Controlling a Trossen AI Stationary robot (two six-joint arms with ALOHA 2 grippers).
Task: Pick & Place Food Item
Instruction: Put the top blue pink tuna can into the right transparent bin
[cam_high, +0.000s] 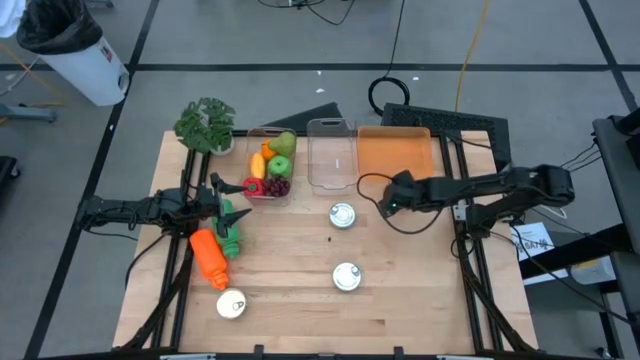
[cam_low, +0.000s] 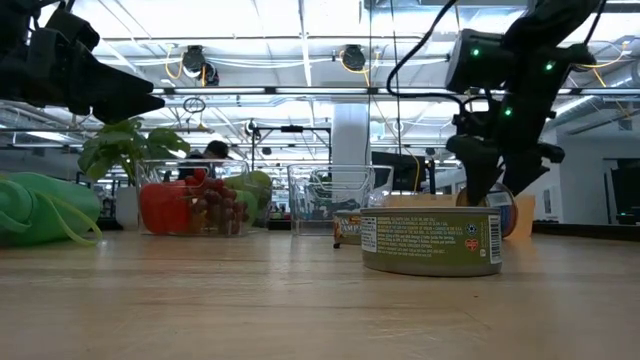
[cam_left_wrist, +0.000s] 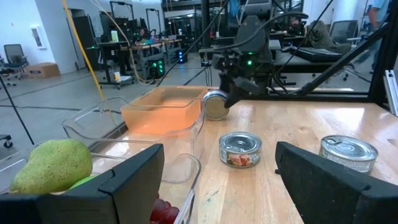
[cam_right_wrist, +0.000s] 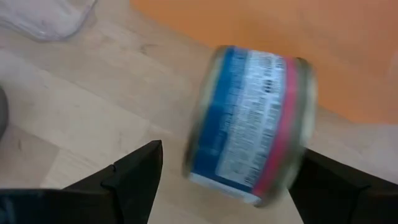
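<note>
The left gripper (cam_high: 222, 200) waits with fingers spread beside the clear plastic fruit container (cam_high: 268, 168). The right gripper (cam_right_wrist: 224, 180), fingers parted, has a blue-and-pink labelled tin can (cam_right_wrist: 252, 121) tipped between them, apparently unclamped, just short of the orange plastic tray (cam_high: 396, 155), likely its destination.

The high view looks straight down on the whole surface (cam_high: 400, 290). The low view sits at surface height, close behind a tin (cam_low: 431, 241), facing the room. The left wrist view looks across to the far arm; the right wrist view hangs close over a blurred, probably tilted can (cam_right_wrist: 252, 124). All share the surface.
</note>
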